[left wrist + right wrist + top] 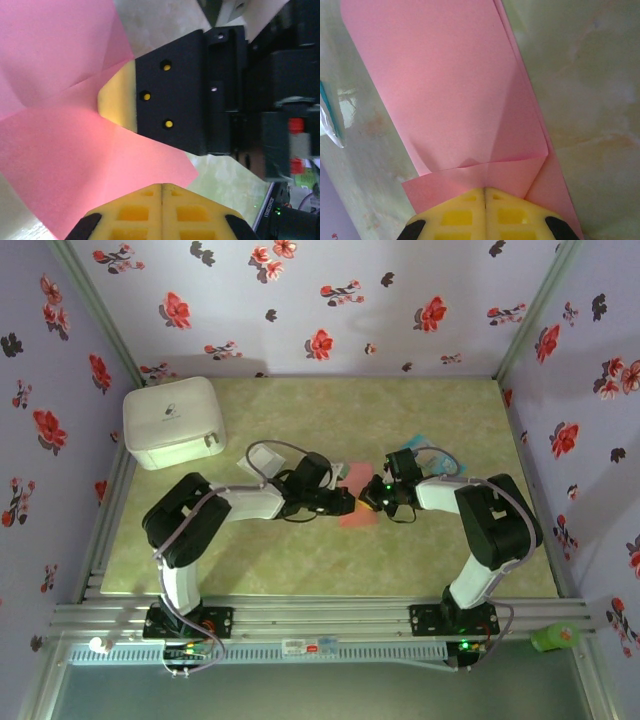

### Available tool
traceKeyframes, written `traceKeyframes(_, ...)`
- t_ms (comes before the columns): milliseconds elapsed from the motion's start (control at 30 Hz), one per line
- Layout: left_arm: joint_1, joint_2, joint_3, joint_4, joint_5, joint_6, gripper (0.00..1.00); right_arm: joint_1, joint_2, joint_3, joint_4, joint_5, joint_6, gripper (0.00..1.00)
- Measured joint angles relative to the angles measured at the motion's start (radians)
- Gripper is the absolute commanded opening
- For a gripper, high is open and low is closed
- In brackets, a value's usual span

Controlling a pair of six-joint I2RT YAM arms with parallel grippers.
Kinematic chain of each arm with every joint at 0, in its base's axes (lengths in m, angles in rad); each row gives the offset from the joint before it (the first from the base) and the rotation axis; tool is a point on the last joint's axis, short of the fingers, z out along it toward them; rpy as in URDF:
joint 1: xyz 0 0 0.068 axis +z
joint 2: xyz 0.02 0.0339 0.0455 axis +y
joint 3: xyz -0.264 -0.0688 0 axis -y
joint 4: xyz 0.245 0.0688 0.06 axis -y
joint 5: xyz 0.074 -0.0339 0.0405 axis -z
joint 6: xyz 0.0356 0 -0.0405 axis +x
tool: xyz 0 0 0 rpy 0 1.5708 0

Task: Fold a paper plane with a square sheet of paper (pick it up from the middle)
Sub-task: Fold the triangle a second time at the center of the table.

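The square sheet of paper (357, 517) lies partly folded on the green mat at the table's middle, salmon pink with creases and turned-over flaps. Both arms reach inward and meet over it. My left gripper (345, 503) is shut, and its yellow tips (162, 186) sit at the sheet's (60, 150) near edge. Opposite it, the right gripper's yellow fingertip (117, 100) presses on a crease. My right gripper (373, 502) is shut too, its tips (485, 190) resting on a folded flap of the paper (445, 85). No paper shows between either pair of jaws.
A white box (172, 422) stands at the back left of the mat. A teal-and-white packet (420, 445) lies just behind the right gripper, its edge at the left of the right wrist view (330, 120). A pale packet (255, 464) lies behind the left arm. Floral walls close three sides.
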Motion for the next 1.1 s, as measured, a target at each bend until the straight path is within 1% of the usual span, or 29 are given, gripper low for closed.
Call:
traceKeyframes(333, -0.004, 0.069, 0.045, -0.058, 0.029, 0.000, 0.08, 0.000, 0.000, 0.000, 0.000, 0.000, 0.000, 0.00)
traceKeyframes(767, -0.006, 0.080, 0.045, -0.132, 0.019, 0.060, 0.09, -0.001, 0.000, 0.000, -0.001, 0.000, 0.000, 0.00)
traceKeyframes(1100, -0.006, 0.080, 0.042, -0.153, 0.004, 0.101, 0.10, -0.003, 0.000, -0.001, -0.001, -0.003, -0.001, 0.00)
